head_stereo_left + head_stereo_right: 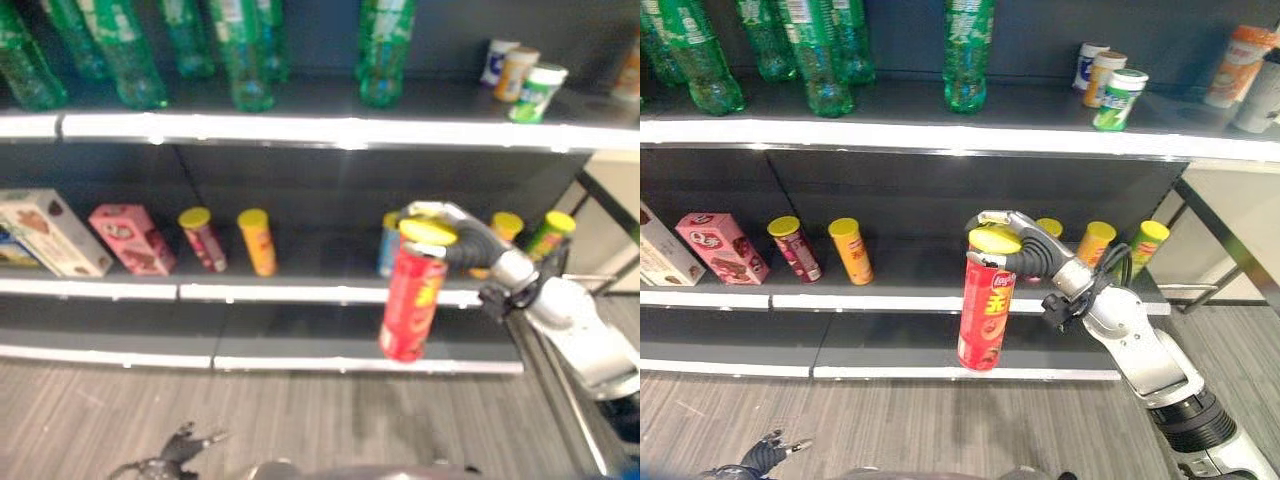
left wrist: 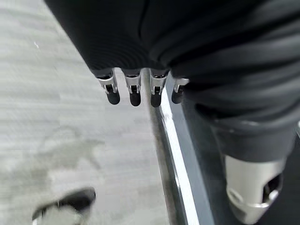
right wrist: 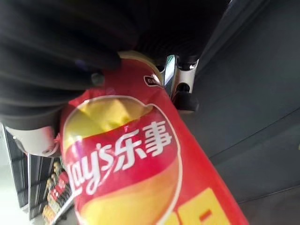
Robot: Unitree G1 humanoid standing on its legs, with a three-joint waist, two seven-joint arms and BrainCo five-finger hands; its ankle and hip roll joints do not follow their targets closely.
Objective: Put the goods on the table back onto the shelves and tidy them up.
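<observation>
My right hand (image 1: pixel 1032 250) is shut on the top of a tall red chip can with a yellow lid (image 1: pixel 986 308), which hangs upright in front of the middle shelf (image 1: pixel 940 298). In the right wrist view the red can (image 3: pixel 136 164) sits under the curled fingers (image 3: pixel 183 96). Several small chip cans stand on the middle shelf: a dark red one (image 1: pixel 203 240), an orange one (image 1: pixel 258 243), and yellow and green ones (image 1: pixel 1150 245) behind my right arm. My left hand (image 2: pixel 136 91) hangs low beside the shelf's base with its fingers straight, holding nothing.
Green bottles (image 1: pixel 245 50) line the top shelf (image 1: pixel 330 130), with small cups (image 1: pixel 525 80) at its right. A pink box (image 1: pixel 132 238) and a white box (image 1: pixel 55 232) stand at the middle shelf's left. A lower shelf edge (image 1: pixel 300 362) runs above the grey floor.
</observation>
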